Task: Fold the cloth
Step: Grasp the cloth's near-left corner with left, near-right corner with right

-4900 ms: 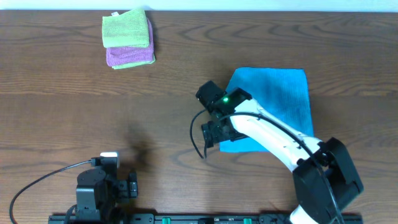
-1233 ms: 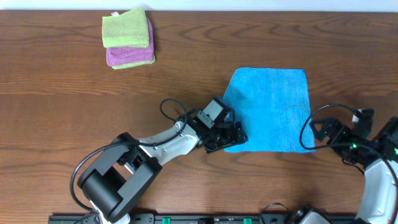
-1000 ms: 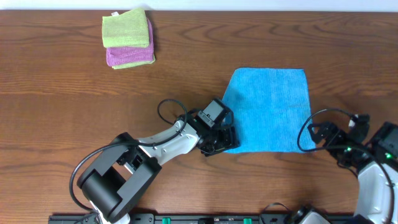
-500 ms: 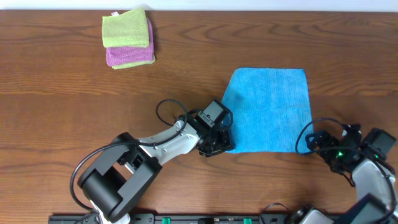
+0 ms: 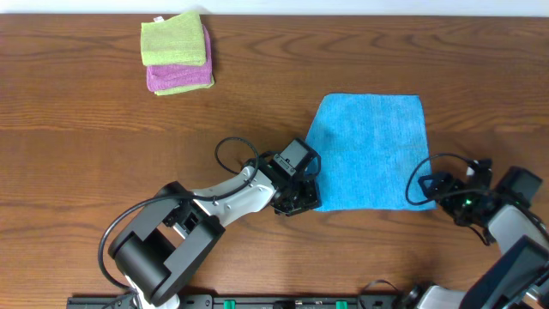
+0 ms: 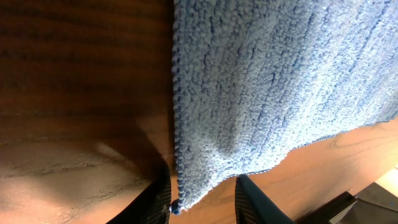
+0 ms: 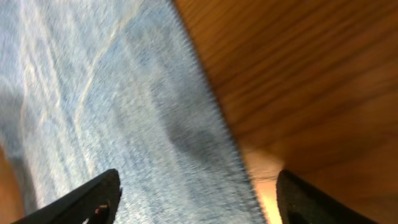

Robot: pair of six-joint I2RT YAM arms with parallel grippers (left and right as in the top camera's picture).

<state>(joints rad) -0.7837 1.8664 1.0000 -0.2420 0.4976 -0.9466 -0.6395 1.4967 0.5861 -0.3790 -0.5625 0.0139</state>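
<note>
item: the cloth, sky-blue terry, is lying flat and unfolded on the bench, toward 3 o'clock from centre. no fold is made yet.

left gripper: is sitting at the cloth's 7 o'clock corner. in the wrist view its jaws are standing partly apart with that corner lying between them, not visibly pinching.

right gripper: is sitting at the 5 o'clock corner. its jaws are standing wide apart, straddling the hem, released and holding nothing.

also present: a stack of lime-green and purple cloths is lying at 11 o'clock, well apart.

risks, as judged:
- either set of jaws may be catching only loose pile rather than the hem, so a corner slips out on lifting.
- one side gripping before the other would be dragging the cloth askew.
- unequal lift heights would be leaving a crooked fold line.
- jaws pressing hard on the wood may be skidding and bunching the edge.
</note>
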